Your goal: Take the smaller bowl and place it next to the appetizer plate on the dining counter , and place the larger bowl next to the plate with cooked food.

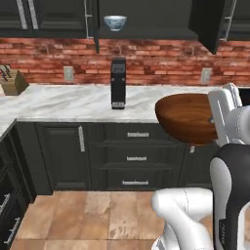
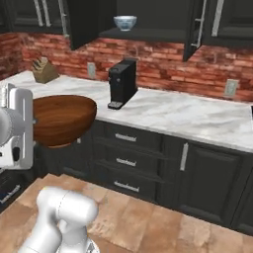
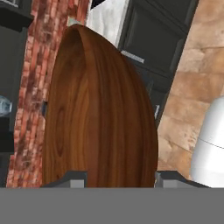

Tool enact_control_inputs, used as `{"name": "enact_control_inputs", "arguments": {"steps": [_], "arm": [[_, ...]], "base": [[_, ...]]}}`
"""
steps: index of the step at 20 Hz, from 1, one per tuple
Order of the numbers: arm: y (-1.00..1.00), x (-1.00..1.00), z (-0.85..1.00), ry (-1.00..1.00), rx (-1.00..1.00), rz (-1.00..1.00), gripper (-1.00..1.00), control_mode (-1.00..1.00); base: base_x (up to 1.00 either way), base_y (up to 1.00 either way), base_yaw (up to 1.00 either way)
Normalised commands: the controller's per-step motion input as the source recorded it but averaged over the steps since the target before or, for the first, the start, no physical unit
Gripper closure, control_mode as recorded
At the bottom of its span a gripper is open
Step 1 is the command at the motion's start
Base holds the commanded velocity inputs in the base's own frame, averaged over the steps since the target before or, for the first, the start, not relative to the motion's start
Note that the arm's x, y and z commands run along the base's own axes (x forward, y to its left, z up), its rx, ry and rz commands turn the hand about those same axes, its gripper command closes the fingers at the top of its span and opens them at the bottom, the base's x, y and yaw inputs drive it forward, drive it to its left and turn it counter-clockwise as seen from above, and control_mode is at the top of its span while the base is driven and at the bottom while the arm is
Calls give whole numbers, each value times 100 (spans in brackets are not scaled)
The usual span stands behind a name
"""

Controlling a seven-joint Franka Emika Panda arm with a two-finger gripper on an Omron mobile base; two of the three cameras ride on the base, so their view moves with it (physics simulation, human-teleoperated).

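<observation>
The larger bowl (image 1: 185, 117) (image 2: 62, 118), wide and reddish-brown, hangs in the air in front of the wall counter's edge. My gripper (image 1: 215, 121) (image 2: 27, 126) is shut on its rim, and in the hand view the bowl (image 3: 100, 113) stands between my two fingertips (image 3: 72, 179). The smaller bowl (image 1: 115, 22) (image 2: 125, 22), white with a faint blue pattern, sits on a shelf of the open upper cabinet, above and away from the gripper. The dining counter, the appetizer plate and the plate with cooked food are out of view.
A black coffee machine (image 1: 117, 83) (image 2: 122, 83) stands on the marble wall counter (image 1: 63, 102) (image 2: 188, 116) under the small bowl. A knife block (image 1: 12, 80) (image 2: 43, 70) is at the counter's left end. Open cabinet doors (image 1: 207, 24) (image 2: 81, 22) jut out overhead. Dark drawers and a tiled floor lie below.
</observation>
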Motion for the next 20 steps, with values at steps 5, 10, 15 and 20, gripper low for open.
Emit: {"name": "enact_control_inputs", "arguments": {"steps": [5,10,15,20], "arm": [[0,0,0,0,0,0,100,100],[0,0,0,0,0,0,100,100],[0,0,0,0,0,0,100,100],[0,0,0,0,0,0,100,100]], "base": [[-14,32,76],[-15,19,88],[-4,25,92],[0,2,98]]}}
